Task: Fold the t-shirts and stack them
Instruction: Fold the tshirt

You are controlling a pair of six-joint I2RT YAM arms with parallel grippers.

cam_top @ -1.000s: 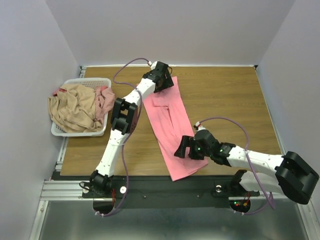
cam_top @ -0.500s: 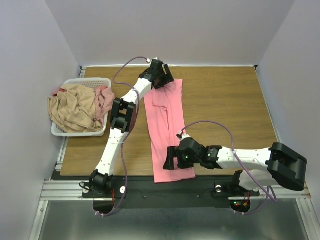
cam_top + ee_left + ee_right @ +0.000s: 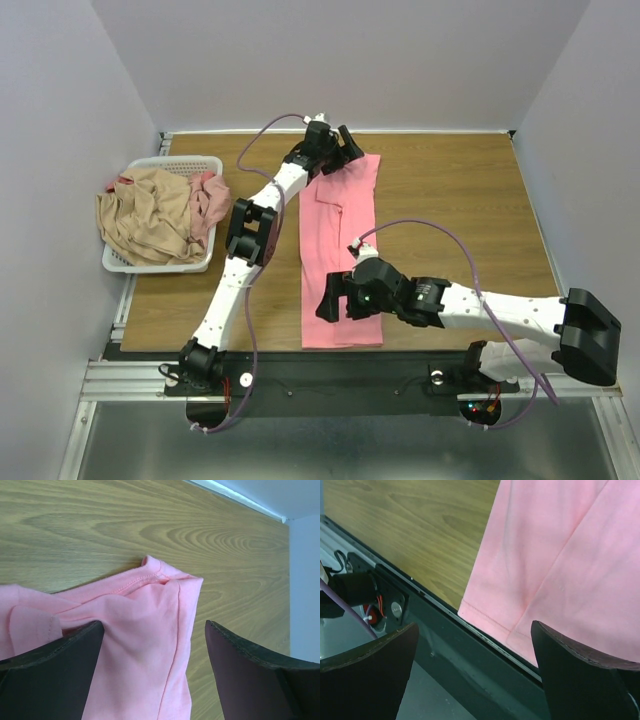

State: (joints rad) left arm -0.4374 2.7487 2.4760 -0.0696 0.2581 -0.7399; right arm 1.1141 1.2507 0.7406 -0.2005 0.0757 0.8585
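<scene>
Since a second ago our salmon-pink t-shirt has swung straight, a long strip on the bench right of the basket. Left hand and right hand gape wide, empty, over its ends. We'd pinch matching corners evenly before folding.

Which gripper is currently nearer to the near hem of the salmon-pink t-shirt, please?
Right. The right gripper is open just above the salmon-pink t-shirt close to its near hem; the left gripper is open over the shirt's far end.
</scene>
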